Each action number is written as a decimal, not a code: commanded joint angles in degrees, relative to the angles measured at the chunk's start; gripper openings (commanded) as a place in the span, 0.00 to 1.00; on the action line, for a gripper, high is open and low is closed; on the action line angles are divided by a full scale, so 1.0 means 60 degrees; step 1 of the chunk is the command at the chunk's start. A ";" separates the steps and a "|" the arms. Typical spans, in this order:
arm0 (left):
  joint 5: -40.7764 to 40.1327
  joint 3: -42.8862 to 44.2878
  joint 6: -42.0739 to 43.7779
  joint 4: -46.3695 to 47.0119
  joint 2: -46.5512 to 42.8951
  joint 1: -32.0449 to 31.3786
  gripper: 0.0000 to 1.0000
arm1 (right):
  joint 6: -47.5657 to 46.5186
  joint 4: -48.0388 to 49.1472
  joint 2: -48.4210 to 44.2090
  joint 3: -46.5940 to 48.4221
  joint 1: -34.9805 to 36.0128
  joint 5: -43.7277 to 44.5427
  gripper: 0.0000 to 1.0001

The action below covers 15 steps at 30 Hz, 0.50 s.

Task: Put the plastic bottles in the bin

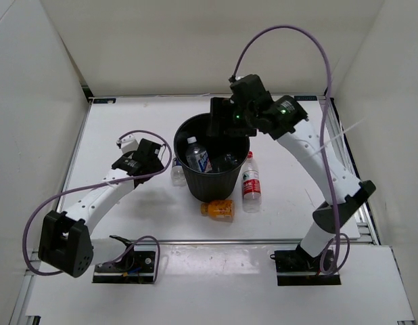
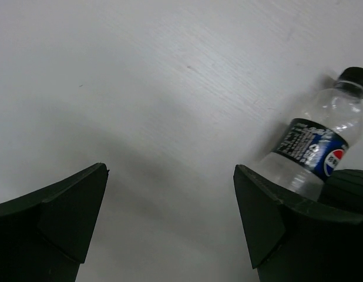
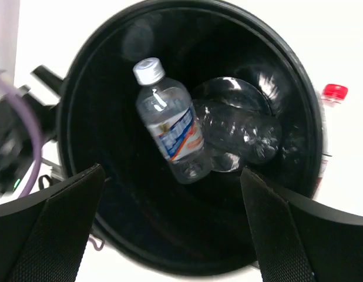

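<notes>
Right hand (image 1: 221, 125), fingers apart, above the rim of the bin (image 1: 212, 186) — left hand (image 1: 157, 156) spread near its wall.

Right gripper (image 3: 171, 171): both dark fingers (image 3: 58, 229) spread wide, nothing between them, positioned above the mouth of the black bin (image 3: 99, 111). Inside the bin: one clear bottle with a white cap (image 3: 170, 126) and a blue-and-orange label, lying tilted, cap toward the upper left; a second clear bottle (image 3: 240, 132) touching it on the right. Outside the rim, right side: a red-capped bottle (image 3: 332, 97). Left edge: a purple cable (image 3: 29, 126)
</notes>
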 commanded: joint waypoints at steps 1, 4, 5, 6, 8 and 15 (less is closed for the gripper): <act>0.1467 -0.0307 0.1186 0.2048 0.0010 0.0521 1.00 | -0.0011 0.0070 -0.1548 0.0125 -0.0141 0.0224 1.00; 0.3099 -0.0687 0.1596 0.3439 0.0432 0.1282 1.00 | -0.0099 -0.0136 -0.2076 -0.0385 -0.0142 0.0311 1.00; 0.3777 -0.0689 0.1830 0.3864 0.0580 0.1560 1.00 | -0.0099 -0.0136 -0.2208 -0.0533 -0.0142 0.0311 1.00; 0.4306 -0.0776 0.2180 0.4419 0.0755 0.1940 1.00 | -0.0099 -0.0238 -0.2441 -0.0651 -0.0142 0.0312 1.00; 0.5421 -0.0777 0.2519 0.4906 0.1326 0.2162 1.00 | -0.0099 -0.0473 -0.2618 -0.0652 -0.0142 0.0429 1.00; 0.8409 -0.0134 0.3193 0.6620 0.2776 0.2617 1.00 | -0.0493 -0.0825 -0.3088 -0.0740 -0.0537 0.0547 1.00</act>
